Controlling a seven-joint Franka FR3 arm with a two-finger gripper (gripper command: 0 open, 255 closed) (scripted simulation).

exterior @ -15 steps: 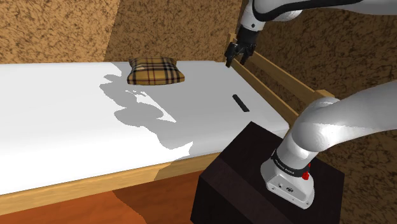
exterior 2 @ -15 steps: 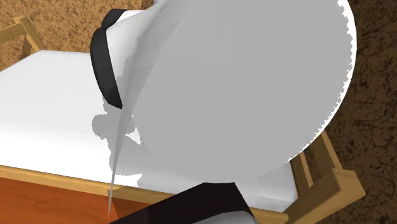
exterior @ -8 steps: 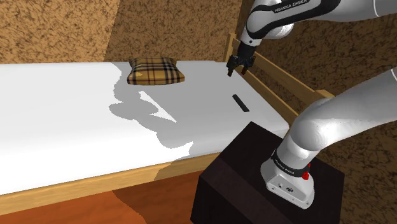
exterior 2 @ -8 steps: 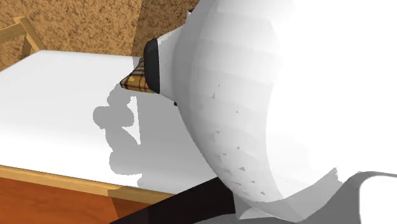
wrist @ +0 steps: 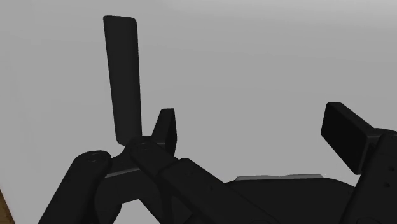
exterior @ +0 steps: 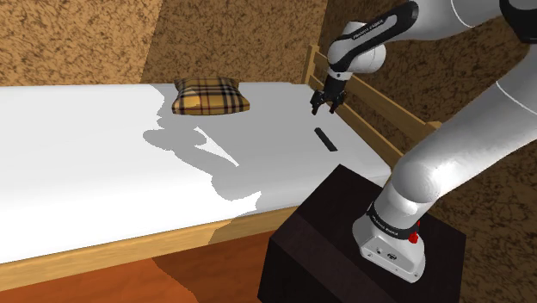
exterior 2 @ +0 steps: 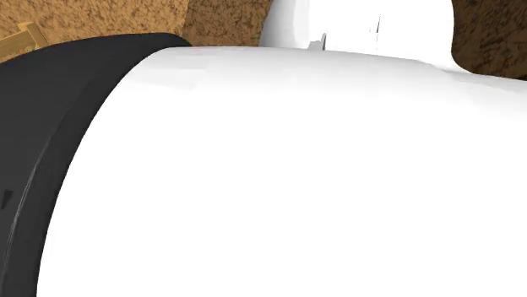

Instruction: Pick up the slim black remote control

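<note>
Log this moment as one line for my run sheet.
phase: pre-grasp | pincer: open, empty, over white bed | remote: flat on bed, untouched, outside the jaws | grasp: not yet done

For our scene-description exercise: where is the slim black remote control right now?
Shoulder view: the remote control lies on the white bed near the wooden rail at the view's right, close to the open gripper.
</note>
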